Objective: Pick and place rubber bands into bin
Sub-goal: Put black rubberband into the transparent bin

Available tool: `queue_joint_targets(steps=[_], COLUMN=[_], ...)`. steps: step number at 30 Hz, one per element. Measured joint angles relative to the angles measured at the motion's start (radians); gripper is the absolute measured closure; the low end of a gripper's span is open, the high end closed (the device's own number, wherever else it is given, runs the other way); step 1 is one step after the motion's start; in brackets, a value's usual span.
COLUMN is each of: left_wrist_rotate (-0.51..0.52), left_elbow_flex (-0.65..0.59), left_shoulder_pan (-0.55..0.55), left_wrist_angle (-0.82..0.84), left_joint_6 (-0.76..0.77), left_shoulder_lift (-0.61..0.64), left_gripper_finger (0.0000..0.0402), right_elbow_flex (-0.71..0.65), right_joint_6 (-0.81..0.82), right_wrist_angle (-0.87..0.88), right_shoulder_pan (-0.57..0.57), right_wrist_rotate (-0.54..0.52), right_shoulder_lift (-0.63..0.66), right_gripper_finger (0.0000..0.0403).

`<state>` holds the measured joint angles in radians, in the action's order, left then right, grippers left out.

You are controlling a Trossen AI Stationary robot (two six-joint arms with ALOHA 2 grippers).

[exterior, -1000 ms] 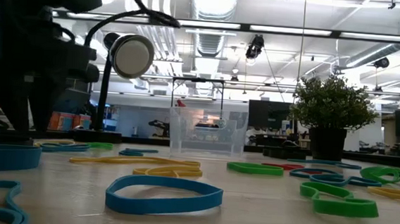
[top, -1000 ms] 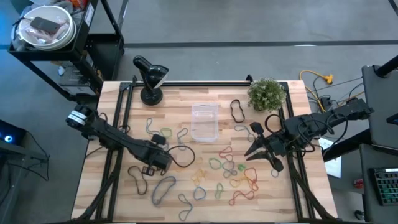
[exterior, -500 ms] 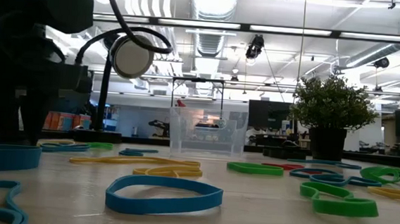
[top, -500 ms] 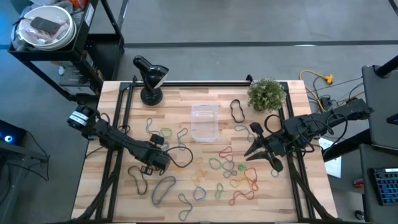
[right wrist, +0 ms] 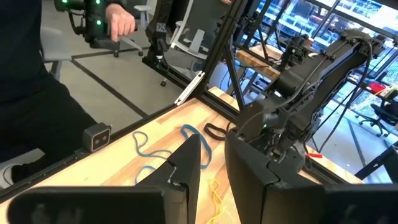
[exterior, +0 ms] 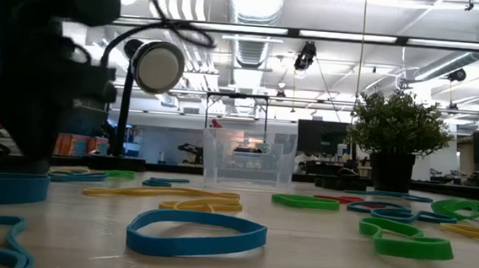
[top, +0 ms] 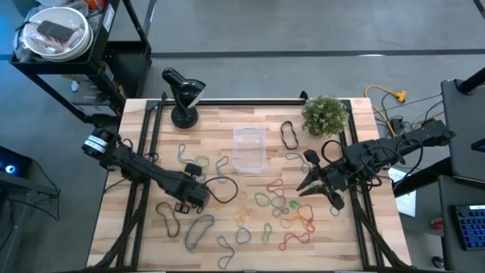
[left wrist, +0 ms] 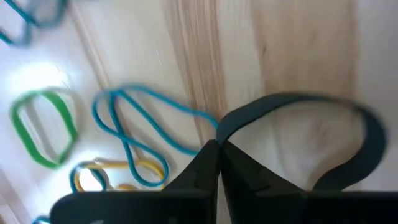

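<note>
The left gripper (left wrist: pixel 217 163) is pinched shut on a dark grey rubber band (left wrist: pixel 348 124) at the front-left of the bin (top: pixel 249 148). The band's loop lies flat on the wood – a thin hold that could slip when lifted. Other rubber bands (top: pixel 284 208) scatter in front of the bin. The right gripper (top: pixel 317 184), to the bin's right, hangs part-open and holds nothing.
</note>
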<state>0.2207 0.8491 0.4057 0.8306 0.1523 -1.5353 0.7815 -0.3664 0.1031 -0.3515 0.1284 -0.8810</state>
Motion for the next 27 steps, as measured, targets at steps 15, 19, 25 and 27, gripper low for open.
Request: queue_joint_targets(steps=[15, 19, 25, 27], left_wrist_rotate=[0.36, 0.445, 0.451, 0.45], left_elbow_flex=[0.251, 0.257, 0.25, 0.243], left_shoulder_pan=[-0.001, -0.02, -0.097, -0.139], left_wrist_angle=[-0.13, -0.334, -0.622, -0.69], left_joint_6=[-0.129, -0.304, -0.56, -0.611], left_shoulder_lift=[0.116, 0.145, 0.143, 0.136], left_gripper_finger=[0.04, 0.04, 0.04, 0.04], right_elbow_flex=[0.0, 0.0, 0.0, 0.0], right_joint_6=[0.009, 0.01, 0.008, 0.008], right_wrist_angle=[0.002, 0.001, -0.002, -0.003], right_shoulder_pan=[0.0, 0.0, 0.0, 0.0], right_wrist_rotate=[0.0, 0.0, 0.0, 0.0], right_shoulder_lift=[0.0, 0.001, 0.002, 0.004], right_gripper_finger=[0.0335, 0.0335, 0.0335, 0.0335])
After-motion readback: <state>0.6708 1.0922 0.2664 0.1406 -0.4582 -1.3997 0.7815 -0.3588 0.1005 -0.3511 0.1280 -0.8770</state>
